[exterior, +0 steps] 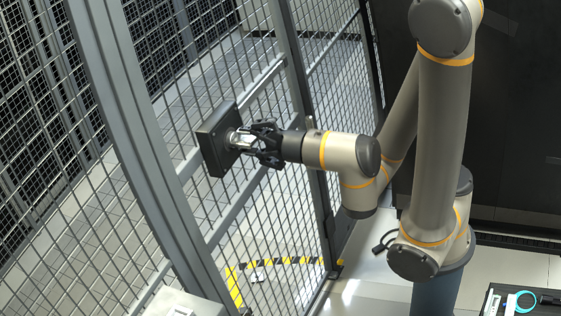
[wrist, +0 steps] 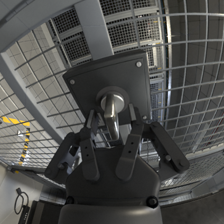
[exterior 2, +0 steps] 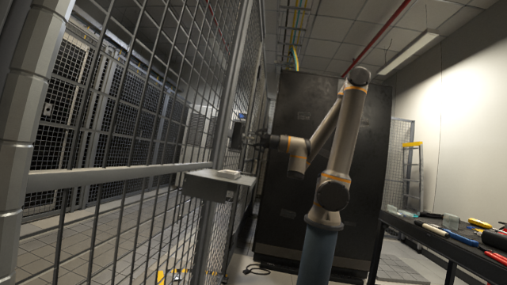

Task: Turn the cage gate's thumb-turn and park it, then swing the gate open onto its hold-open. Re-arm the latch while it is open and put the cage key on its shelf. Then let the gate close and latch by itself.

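The metal thumb-turn (wrist: 111, 116) juts from a dark square lock plate (exterior: 218, 138) on the mesh cage gate (exterior: 251, 117), and in the wrist camera its flat blade stands upright between my fingers. The gate lies in line with the cage frame. A grey shelf (exterior 2: 217, 183) is fixed to the cage post, with a small pale block (exterior 2: 228, 173) on top. My gripper (exterior: 251, 141) reaches level at the lock plate with the thumb-turn between its fingers, and it is open, holding nothing.
A tray of tools (exterior: 524, 300) lies on the table right of the arm's base. A tall black cabinet (exterior 2: 317, 166) stands behind the arm. Yellow and black floor tape (exterior: 275, 262) marks the floor inside the gate, and a cable (exterior 2: 255, 270) lies by the cabinet.
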Controlling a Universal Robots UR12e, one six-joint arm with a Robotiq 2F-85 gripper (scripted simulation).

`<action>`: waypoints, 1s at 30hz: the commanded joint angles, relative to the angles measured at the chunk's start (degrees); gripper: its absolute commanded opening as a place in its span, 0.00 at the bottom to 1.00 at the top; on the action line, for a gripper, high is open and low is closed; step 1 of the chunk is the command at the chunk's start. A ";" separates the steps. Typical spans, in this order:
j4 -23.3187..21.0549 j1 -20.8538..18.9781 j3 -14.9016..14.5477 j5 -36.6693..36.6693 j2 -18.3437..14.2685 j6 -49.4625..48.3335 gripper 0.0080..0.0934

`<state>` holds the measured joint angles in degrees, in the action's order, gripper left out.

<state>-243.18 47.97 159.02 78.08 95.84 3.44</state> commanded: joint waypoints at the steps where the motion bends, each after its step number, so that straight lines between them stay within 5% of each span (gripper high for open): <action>1: -0.01 0.00 -0.03 0.00 0.01 0.00 0.61; 5: -0.01 0.00 -0.03 0.00 0.01 0.00 0.70; 19: 0.06 0.12 0.20 -0.12 0.29 0.00 0.70; 30: 1.43 2.07 2.99 -2.07 4.47 0.00 0.70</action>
<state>-241.72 50.05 162.05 76.00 100.32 3.44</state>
